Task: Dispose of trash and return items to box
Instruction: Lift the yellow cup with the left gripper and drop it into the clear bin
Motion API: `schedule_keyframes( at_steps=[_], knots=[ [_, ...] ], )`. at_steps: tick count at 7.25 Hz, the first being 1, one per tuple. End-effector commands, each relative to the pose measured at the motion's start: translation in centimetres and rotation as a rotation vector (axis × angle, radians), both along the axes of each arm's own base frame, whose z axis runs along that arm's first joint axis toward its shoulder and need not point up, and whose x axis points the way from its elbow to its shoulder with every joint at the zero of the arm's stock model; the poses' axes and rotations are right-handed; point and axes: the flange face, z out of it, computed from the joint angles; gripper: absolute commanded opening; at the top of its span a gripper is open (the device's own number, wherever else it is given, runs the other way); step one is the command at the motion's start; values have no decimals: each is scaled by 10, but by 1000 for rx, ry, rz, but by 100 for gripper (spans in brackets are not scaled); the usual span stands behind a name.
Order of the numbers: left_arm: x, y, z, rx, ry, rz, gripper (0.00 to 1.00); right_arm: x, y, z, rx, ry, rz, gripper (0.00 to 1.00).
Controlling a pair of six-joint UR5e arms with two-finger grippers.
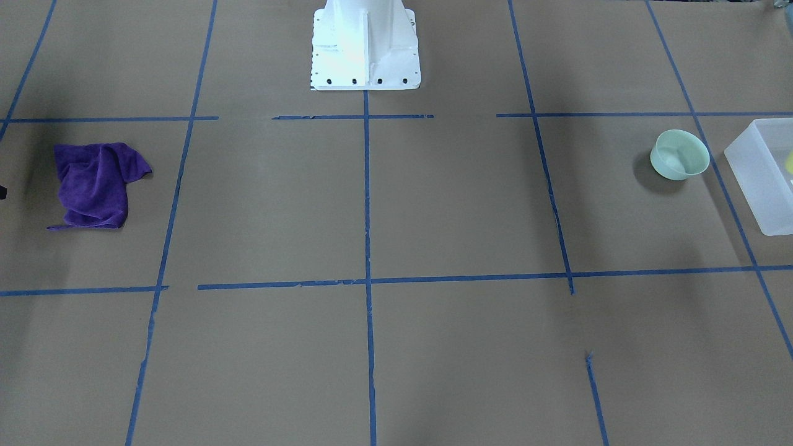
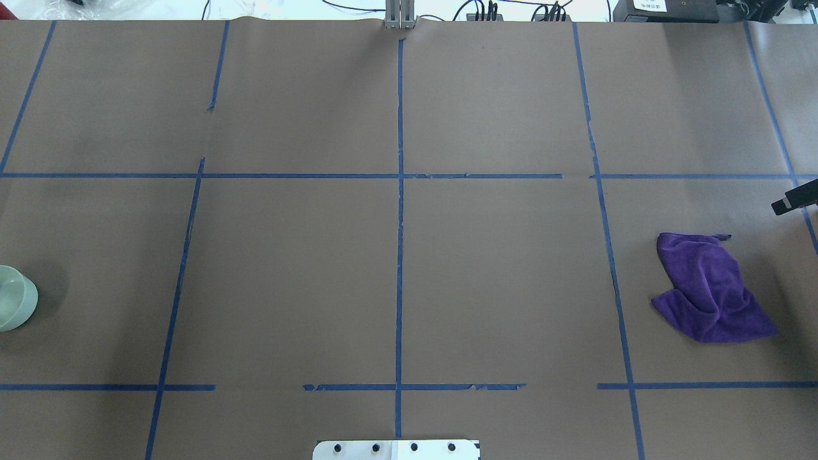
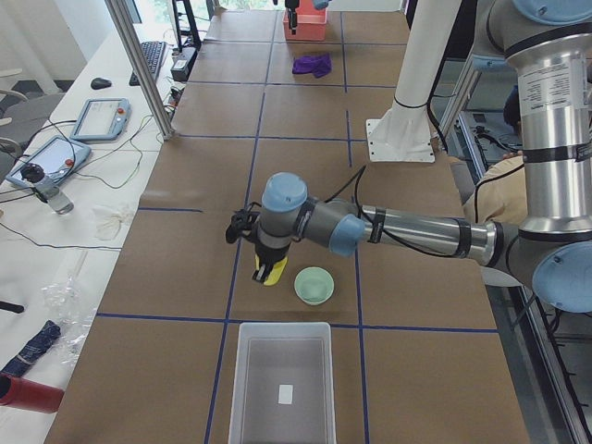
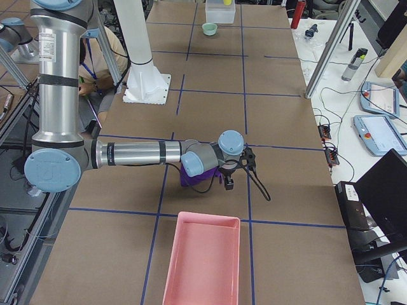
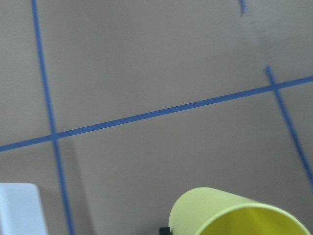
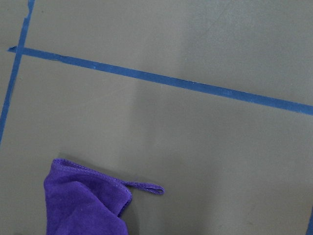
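Observation:
The yellow cup fills the bottom edge of the left wrist view, and my left gripper is shut on it above the table. The mint-green bowl stands just beside it, with the translucent white box a little further toward the table's end. At the other end lies the crumpled purple cloth. My right gripper hovers close by the cloth's edge. Only a black tip of it shows from overhead, so I cannot tell whether it is open or shut.
A pink tray sits at the table's end past the cloth. The white robot base stands mid-table at the robot's side. Blue tape lines grid the brown table cover. A person sits behind the robot.

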Motion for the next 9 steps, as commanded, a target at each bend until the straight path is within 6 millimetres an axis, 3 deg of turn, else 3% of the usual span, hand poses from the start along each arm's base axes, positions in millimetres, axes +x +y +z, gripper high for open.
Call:
schedule_keyframes(
  at_steps=[1, 2, 4, 5, 9],
  knots=[
    [-25, 4, 62, -39, -15, 25, 0, -1, 0, 3, -6, 1, -1, 100],
    [-23, 10, 105, -81, -9, 19, 0, -1, 0, 3, -7, 1, -2, 100],
    [-18, 22, 147, -140, 46, 11, 0, -1, 0, 3, -8, 0, -2, 100],
    [-11, 28, 158, -175, 128, 12, 0, -3, 0, 3, -8, 0, -5, 100],
    [14, 34, 179, -205, 173, 60, 0, -11, 0, 7, -11, 6, -21, 100]
  ],
)
